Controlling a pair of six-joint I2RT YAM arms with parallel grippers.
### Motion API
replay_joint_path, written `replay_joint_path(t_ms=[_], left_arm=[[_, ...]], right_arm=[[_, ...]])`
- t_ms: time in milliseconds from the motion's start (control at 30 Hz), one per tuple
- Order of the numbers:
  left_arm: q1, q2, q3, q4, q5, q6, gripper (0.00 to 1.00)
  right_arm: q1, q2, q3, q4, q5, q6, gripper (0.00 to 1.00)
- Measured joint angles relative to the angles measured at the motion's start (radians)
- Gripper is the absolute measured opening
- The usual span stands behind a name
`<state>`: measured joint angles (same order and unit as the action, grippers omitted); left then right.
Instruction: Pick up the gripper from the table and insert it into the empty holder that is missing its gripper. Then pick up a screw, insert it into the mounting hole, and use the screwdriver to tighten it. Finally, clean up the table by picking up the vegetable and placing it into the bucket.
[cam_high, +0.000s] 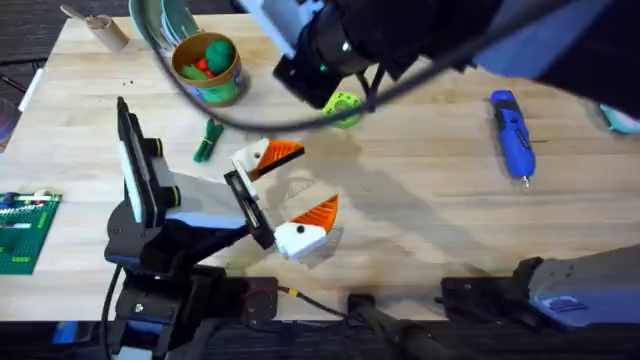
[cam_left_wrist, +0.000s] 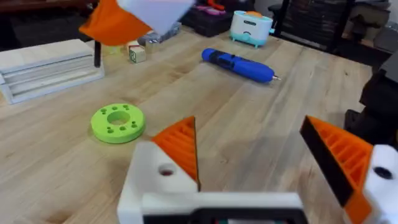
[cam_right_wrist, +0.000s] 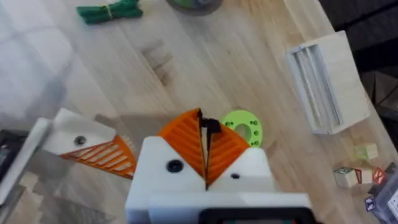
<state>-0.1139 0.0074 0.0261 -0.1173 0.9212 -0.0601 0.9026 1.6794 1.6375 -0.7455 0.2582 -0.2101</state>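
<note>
Left gripper: low over the middle of the wooden table, its two white blocks with orange fingers spread wide apart and nothing between them; the left wrist view shows bare wood in the gap
Right gripper: raised above the table, its two orange fingers pressed together with a small dark piece, too small to identify, sticking out at the tips; a green ring-shaped disc lies on the wood just beyond them
Screwdriver: blue, lying flat on the right part of the table, well apart from both grippers
Vegetable: green, lying on the table just in front of the bucket, left of the left gripper
Bucket: upright at the far left of the table, with red and green toys inside
Loose orange gripper finger: cannot be made out on the table
</note>
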Motion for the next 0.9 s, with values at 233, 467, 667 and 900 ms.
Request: replay_joint_path(t_ms=[233, 467, 667, 900], left_arm=[[0.0, 0.0, 0.0, 0.0, 0.0, 0.0, 0.993], [0.0, 0.0, 0.0, 0.0, 0.0, 0.0, 0.993], [0.0, 0.0, 0.0, 0.0, 0.0, 0.012, 0.993], [0.0, 0.0, 0.0, 0.0, 0.0, 0.023, 0.993]], right_arm=[[0.1, -0.017, 0.0, -0.026, -0.046, -0.008, 0.007], [0.122, -0.017, 0.0, -0.029, -0.122, -0.006, 0.007], [0.154, -0.018, 0.0, -0.045, -0.145, -0.004, 0.007], [0.155, -0.046, 0.0, -0.068, -0.182, -0.004, 0.007]])
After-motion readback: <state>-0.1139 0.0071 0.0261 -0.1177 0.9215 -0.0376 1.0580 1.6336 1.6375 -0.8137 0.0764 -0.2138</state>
